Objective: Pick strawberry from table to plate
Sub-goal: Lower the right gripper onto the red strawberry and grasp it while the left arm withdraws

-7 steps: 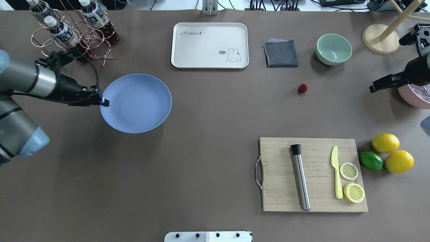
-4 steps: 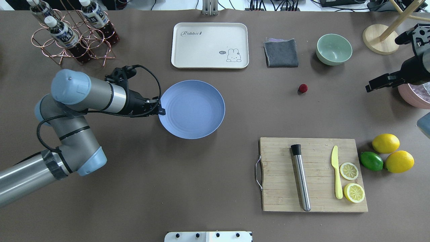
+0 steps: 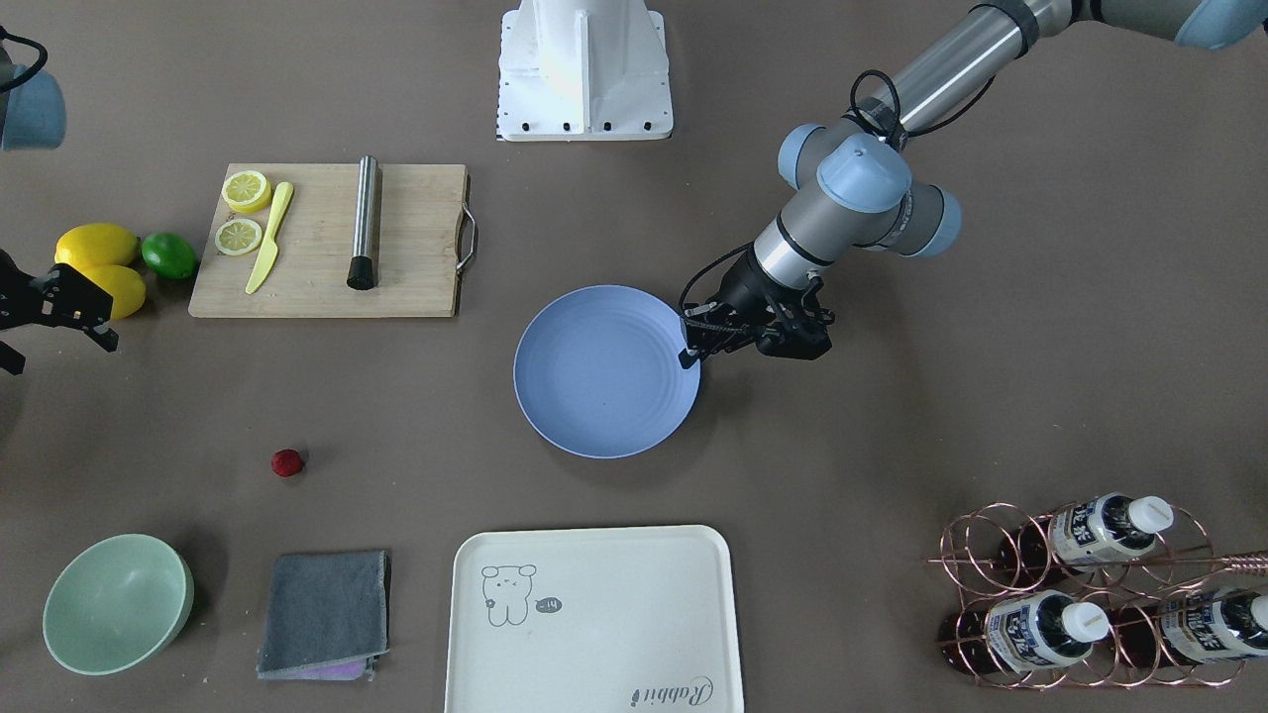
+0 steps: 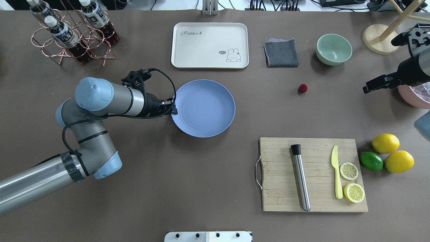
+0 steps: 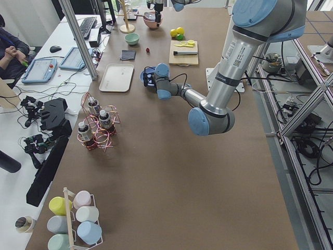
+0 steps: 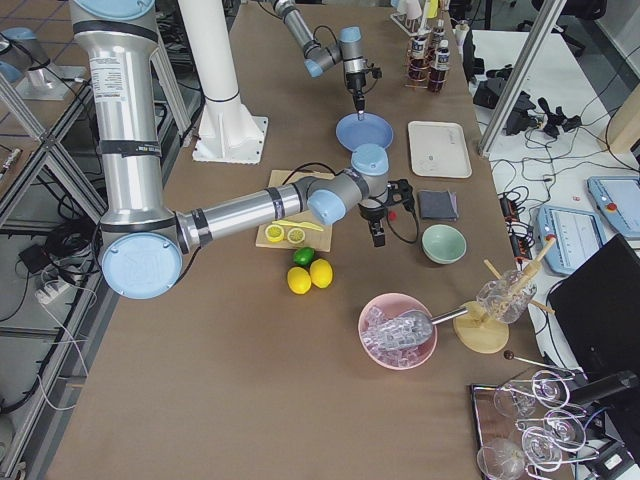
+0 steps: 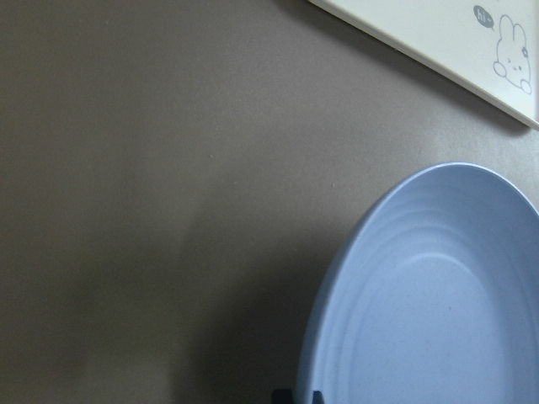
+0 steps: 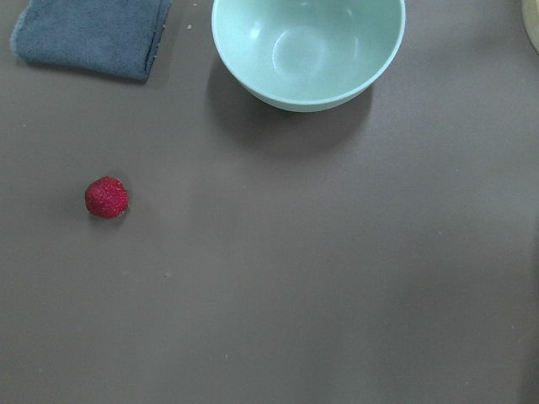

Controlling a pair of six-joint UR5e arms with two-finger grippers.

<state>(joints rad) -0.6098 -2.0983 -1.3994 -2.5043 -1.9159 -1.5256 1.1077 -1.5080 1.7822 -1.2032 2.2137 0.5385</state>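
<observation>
Script "Rabbit" in one corner of the cream tray [image 4: 208, 47]; bottle labels [image 4: 63, 34] illegible.

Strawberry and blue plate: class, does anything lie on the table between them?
Nothing visible does. Only bare table separates the strawberry from the plate.
</observation>
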